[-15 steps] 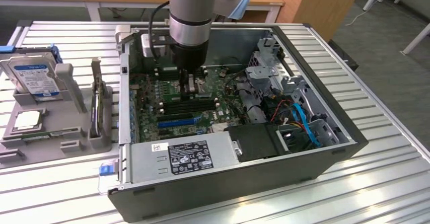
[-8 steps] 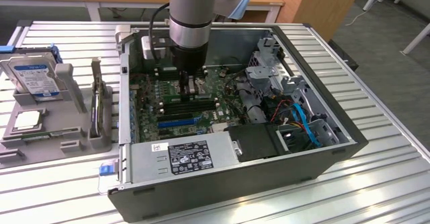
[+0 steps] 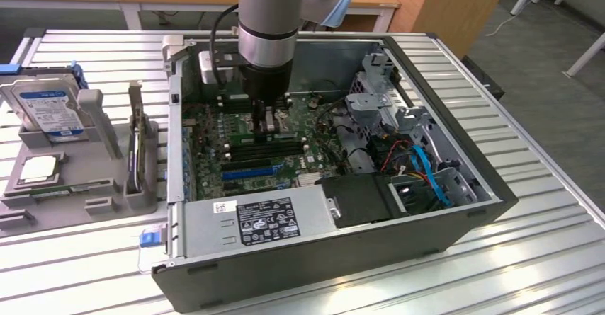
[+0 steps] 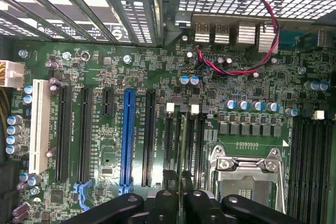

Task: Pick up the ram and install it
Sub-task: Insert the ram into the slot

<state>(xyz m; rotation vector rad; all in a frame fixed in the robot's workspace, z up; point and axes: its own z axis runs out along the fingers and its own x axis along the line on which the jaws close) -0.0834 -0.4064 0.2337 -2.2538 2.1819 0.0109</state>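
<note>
My gripper (image 3: 269,131) hangs from the upright arm inside the open computer case (image 3: 331,265), above the motherboard. In the wrist view its black fingertips (image 4: 164,205) stand close together, with the thin ram stick, seen edge-on, held between them. Straight beyond the gripper (image 4: 179,203) lie several black memory slots (image 4: 184,145), which in the exterior view sit just below it (image 3: 269,146). Another thin green stick with dark chips lies flat on the grey fixture at the exterior view's left, far from the gripper.
The fixture also carries a blue-labelled hard drive (image 3: 47,106), a square silver chip (image 3: 38,168) and a long upright holder (image 3: 142,152). Inside the case are a power supply (image 3: 265,219), blue cables (image 3: 426,170), a drive cage and the processor socket (image 4: 247,174).
</note>
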